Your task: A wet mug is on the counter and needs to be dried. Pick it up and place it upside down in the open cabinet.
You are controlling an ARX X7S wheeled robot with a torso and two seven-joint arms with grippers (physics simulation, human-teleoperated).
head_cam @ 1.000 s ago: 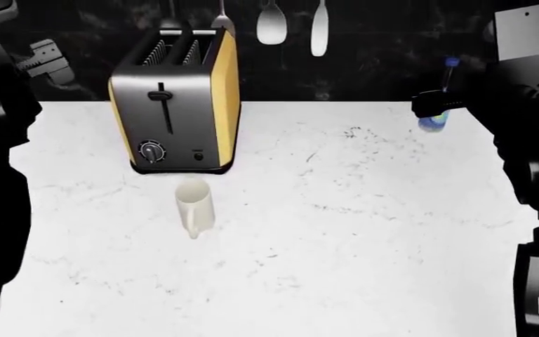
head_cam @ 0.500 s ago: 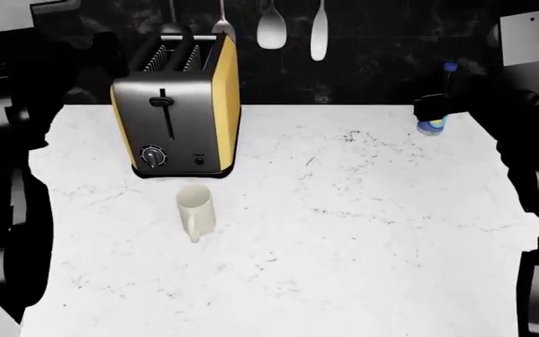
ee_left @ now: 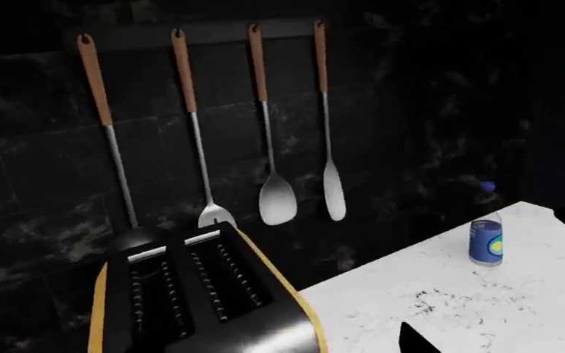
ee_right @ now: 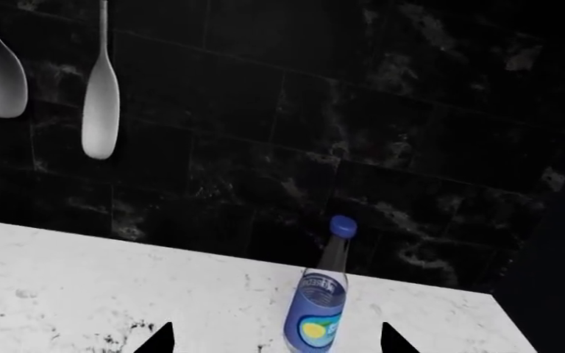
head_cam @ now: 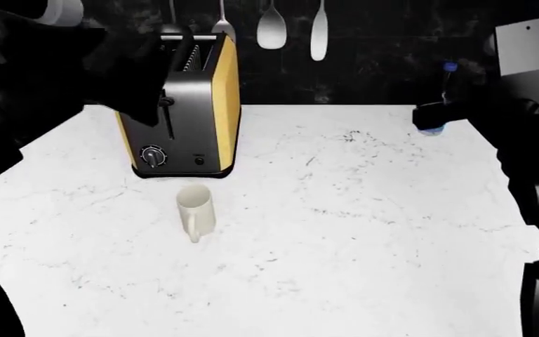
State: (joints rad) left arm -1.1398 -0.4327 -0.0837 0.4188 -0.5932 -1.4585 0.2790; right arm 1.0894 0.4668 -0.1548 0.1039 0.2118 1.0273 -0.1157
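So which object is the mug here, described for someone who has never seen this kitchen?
Find the big black and yellow toaster on the white marble counter. Just in front of it, apart from it, stands the mug: a small plain cream cylinder with its handle toward the camera. It is far shorter than the toaster, and unlike the blue-labelled bottle has no label.

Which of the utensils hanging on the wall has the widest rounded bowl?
The big spoon, third handle along the rail, beside the narrow spatula. Its bowl is broad and oval; the spatula's blade is slim.

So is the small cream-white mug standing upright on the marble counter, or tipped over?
Upright: in the head view the small cream-white mug stands on the white marble counter, its open rim facing up, handle toward the robot.
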